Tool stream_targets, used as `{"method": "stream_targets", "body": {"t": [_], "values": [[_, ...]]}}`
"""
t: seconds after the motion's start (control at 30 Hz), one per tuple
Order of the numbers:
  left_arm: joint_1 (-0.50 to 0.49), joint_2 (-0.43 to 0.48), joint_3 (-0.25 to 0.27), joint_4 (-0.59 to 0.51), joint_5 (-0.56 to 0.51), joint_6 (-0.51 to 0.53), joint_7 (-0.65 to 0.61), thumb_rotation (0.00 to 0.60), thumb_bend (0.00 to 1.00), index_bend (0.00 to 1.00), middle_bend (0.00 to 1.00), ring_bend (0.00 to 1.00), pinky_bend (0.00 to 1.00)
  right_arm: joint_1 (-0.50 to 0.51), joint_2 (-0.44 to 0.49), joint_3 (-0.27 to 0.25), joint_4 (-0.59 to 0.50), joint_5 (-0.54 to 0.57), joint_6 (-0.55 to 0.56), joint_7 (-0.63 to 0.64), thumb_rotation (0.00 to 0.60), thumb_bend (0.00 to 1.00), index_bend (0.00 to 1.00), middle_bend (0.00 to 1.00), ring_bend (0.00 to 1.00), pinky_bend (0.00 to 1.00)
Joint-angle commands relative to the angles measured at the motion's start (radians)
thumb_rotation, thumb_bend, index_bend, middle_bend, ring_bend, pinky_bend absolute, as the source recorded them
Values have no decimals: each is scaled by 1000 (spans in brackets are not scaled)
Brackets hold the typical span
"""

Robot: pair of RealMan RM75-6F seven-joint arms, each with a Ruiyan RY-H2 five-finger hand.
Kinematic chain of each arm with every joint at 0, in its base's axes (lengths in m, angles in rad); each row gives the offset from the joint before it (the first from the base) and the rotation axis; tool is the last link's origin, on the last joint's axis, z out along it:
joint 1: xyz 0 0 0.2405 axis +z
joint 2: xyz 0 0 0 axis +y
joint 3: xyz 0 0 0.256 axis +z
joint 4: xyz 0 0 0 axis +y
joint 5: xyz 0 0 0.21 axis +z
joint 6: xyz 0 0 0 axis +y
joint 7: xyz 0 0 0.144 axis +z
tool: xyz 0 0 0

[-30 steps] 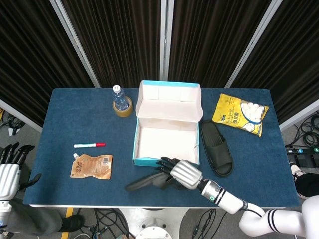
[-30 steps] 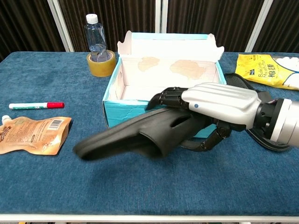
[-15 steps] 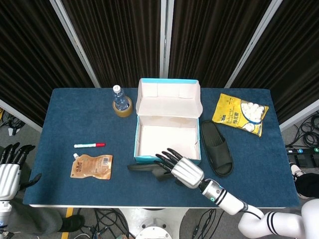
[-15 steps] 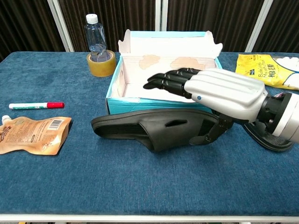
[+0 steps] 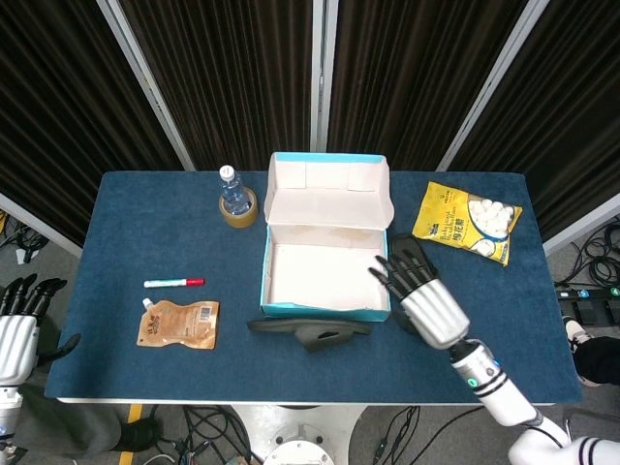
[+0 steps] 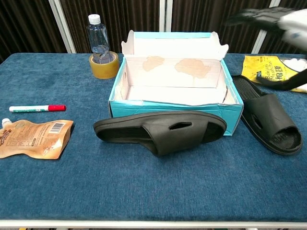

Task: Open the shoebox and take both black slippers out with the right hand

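Note:
The shoebox [image 5: 326, 308] [image 6: 172, 107] stands open at the table's middle, its lid tipped back, its inside bare. One black slipper [image 5: 310, 330] [image 6: 160, 131] lies on its side on the cloth just in front of the box. The other black slipper [image 6: 267, 115] lies to the right of the box, mostly hidden by my right hand in the head view. My right hand [image 5: 418, 288] [image 6: 276, 17] hovers above that side with fingers spread, holding nothing; it is blurred in the chest view. My left hand [image 5: 17, 325] hangs off the table's left edge, fingers apart.
A water bottle [image 5: 231, 190] stands in a tape roll [image 6: 103, 65] at the box's back left. A red-capped marker [image 5: 174, 282] and a brown pouch [image 5: 178, 324] lie at the left. A yellow snack bag [image 5: 466, 220] sits at the back right.
My right hand let go of the slipper, which now lies on its side before the box. The hand rose and swung right, over the other slipper.

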Motion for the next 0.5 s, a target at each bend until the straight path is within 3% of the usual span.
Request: {"method": "stream_targets", "body": {"t": [0.03, 0.27, 0.5], "values": [[-6, -11, -4, 15, -9, -11, -2, 600, 162, 163, 171, 69, 71, -129, 119, -2, -73, 149, 74, 6, 600, 282, 4, 85, 24, 24], [-16, -45, -4, 42, -25, -34, 43, 600, 161, 163, 171, 69, 71, -291, 207, -50, -94, 268, 143, 97, 600, 281, 0, 0, 0, 6], [-21, -59, 0, 46, -25, -45, 53, 600, 162, 163, 171, 69, 71, -380, 207, -53, -77, 196, 248, 198, 600, 280, 0, 0, 0, 0]]}}
